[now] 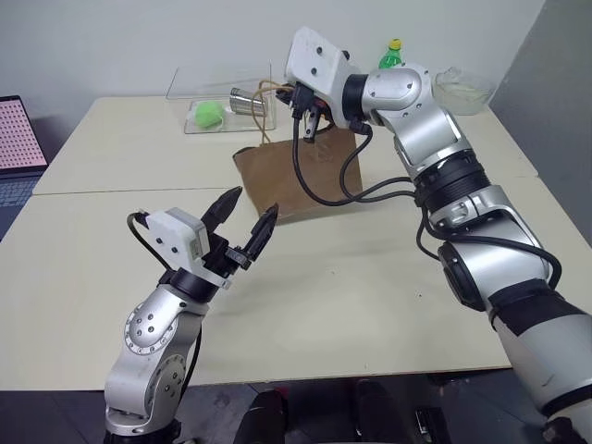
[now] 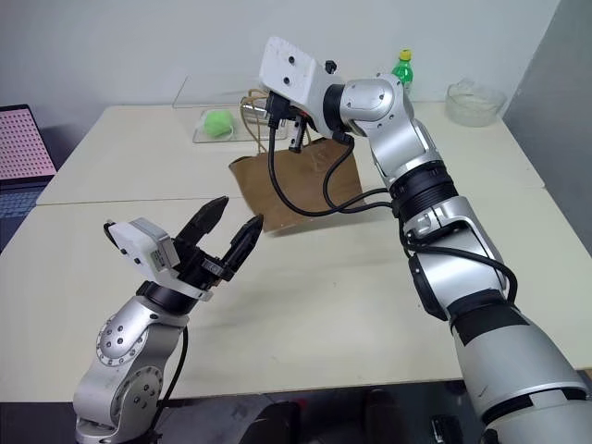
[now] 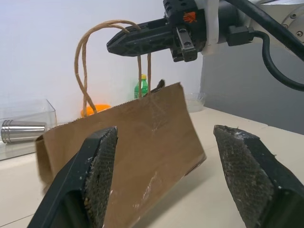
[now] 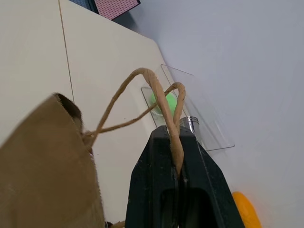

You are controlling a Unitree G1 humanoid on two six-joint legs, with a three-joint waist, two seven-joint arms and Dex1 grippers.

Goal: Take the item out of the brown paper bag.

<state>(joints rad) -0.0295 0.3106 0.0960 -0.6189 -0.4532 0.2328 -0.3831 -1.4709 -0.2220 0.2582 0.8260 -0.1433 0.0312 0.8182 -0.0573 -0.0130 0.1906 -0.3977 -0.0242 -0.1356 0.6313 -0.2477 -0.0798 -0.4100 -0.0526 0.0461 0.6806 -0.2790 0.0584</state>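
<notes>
The brown paper bag [image 1: 289, 180] stands creased and leaning on the middle of the table. Above its mouth, my right gripper [image 4: 174, 137] is shut on both tan cord handles [image 4: 137, 76] and holds the loops up. From the left wrist view that gripper [image 3: 112, 46] shows as closed black fingers with the handles [image 3: 83, 57] hanging over them. My left gripper [image 1: 252, 208] is open wide in front of the bag, pointing at its flat side, with nothing between its pads [image 3: 102, 175]. The item is hidden.
A clear plastic box [image 1: 222, 88] at the back holds a green ball [image 1: 208, 114] and a steel cup [image 1: 242, 98]. A green bottle [image 1: 393, 54] and a glass bowl [image 1: 462, 90] stand at the far right. An orange fruit [image 4: 247, 209] lies behind the bag. A laptop [image 1: 18, 134] sits at the left.
</notes>
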